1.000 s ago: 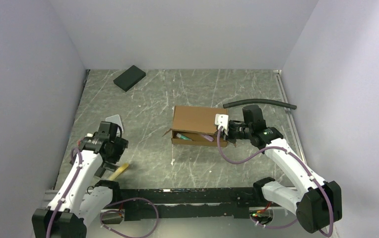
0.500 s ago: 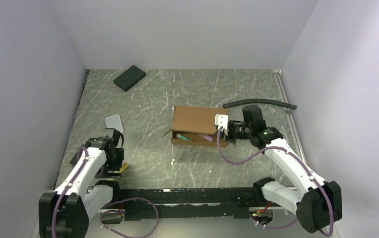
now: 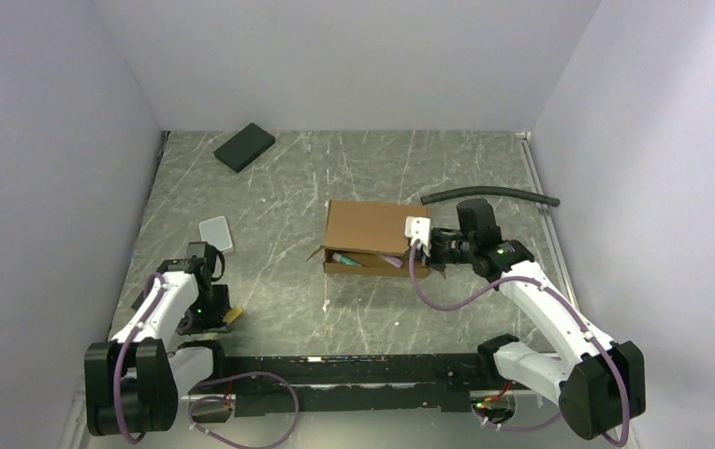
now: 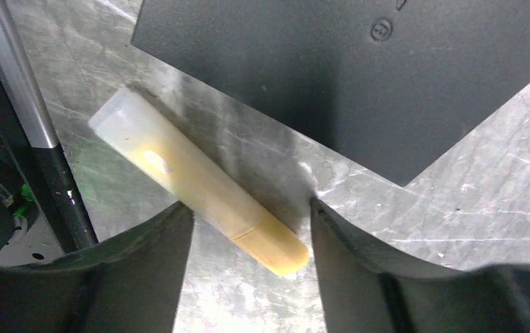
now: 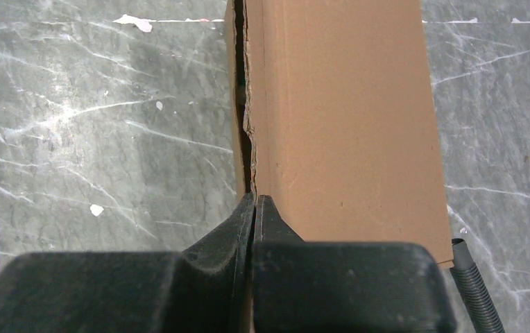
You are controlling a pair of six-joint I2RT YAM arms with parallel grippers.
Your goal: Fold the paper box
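The grey table [image 3: 288, 187] carries the paper box [image 3: 365, 224], a black pad [image 3: 244, 147], a hose [image 3: 494, 195] and a yellowish tube [image 4: 200, 189].

paper box [image 3: 365, 234] left: open table [image 3: 269, 206] | right: black hose [image 3: 489, 195] near | far-left: black pad [image 3: 244, 147]

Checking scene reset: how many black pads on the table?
1: the black pad at the far-left corner of the table. A dark panel in the left wrist view might be another; can't tell.
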